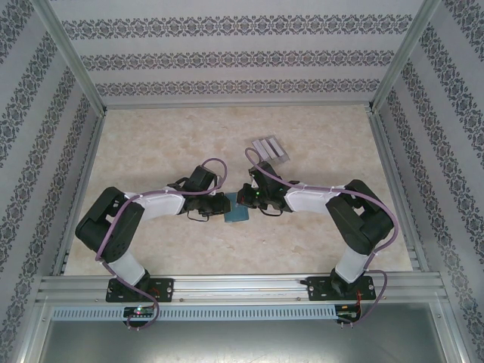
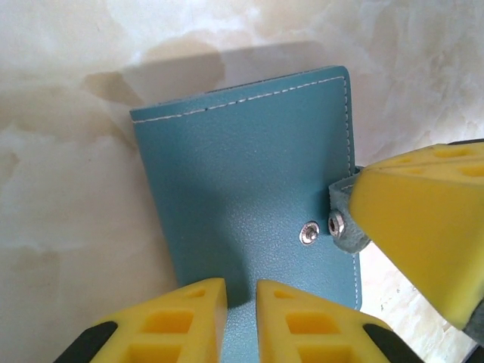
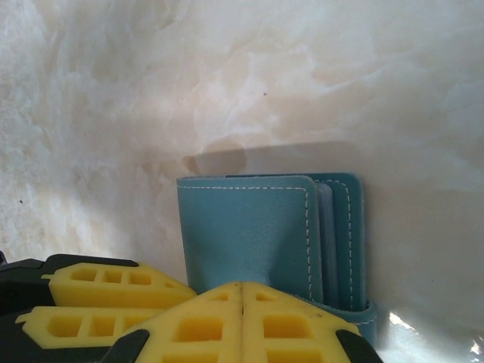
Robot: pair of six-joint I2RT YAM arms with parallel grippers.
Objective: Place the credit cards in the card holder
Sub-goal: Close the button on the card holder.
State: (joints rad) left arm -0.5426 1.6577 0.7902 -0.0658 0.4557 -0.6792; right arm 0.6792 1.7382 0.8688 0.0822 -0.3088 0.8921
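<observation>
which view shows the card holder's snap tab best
left wrist: the card holder is close up, snap tab and both studs facing the lens. right wrist shows the tab wrapping its lower edge; top external, a small teal patch.

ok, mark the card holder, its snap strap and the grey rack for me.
card holder [image 2: 242, 166], left wrist view, cover centre
snap strap [image 2: 337, 225], left wrist view, metal stud
grey rack [image 1: 270, 149], top external view, its middle

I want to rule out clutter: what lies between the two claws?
The card holder: in the top view it lies on the table between the left claw and the right claw.
</observation>
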